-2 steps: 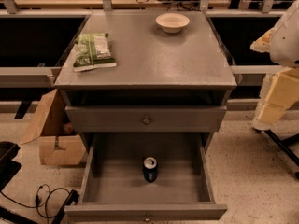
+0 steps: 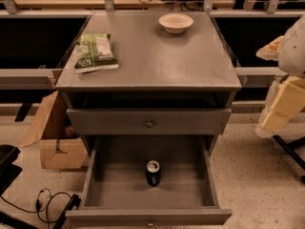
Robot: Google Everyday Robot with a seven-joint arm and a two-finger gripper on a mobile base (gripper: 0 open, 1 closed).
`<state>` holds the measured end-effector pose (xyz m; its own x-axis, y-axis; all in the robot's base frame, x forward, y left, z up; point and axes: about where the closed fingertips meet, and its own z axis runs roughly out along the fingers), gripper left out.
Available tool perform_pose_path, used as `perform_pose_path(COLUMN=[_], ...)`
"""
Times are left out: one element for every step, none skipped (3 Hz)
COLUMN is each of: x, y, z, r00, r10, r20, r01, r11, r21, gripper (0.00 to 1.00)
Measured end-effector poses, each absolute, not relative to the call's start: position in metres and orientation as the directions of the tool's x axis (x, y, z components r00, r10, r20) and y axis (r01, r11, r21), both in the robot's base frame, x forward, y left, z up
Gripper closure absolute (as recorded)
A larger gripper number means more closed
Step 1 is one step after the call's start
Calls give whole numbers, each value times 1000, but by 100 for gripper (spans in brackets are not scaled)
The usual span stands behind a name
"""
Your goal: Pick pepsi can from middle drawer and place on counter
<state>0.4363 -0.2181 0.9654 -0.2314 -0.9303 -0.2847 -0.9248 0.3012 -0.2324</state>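
Observation:
The pepsi can, dark blue with a silver lid, stands upright near the middle of the floor of the open middle drawer, which is pulled out towards me. The grey counter is the cabinet top above it. My gripper hangs at the right edge of the view, beside the cabinet higher than its top. It is well right of the can and above it, and it touches nothing.
A white bowl sits at the counter's back and a green chip bag at its left. The shut drawer front with a knob is above the open drawer. A cardboard box and cables lie on the floor at left.

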Motion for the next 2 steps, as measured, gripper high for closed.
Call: perform_pose_path(x=[430,416], y=[-212,-190], z=[906,811], r00=[-218,-209], r10=[-874,-764], r20=[-435,-610], r01=[-935,-950], r11=[314,307], r21=[-163,-59], gripper=[0,0])
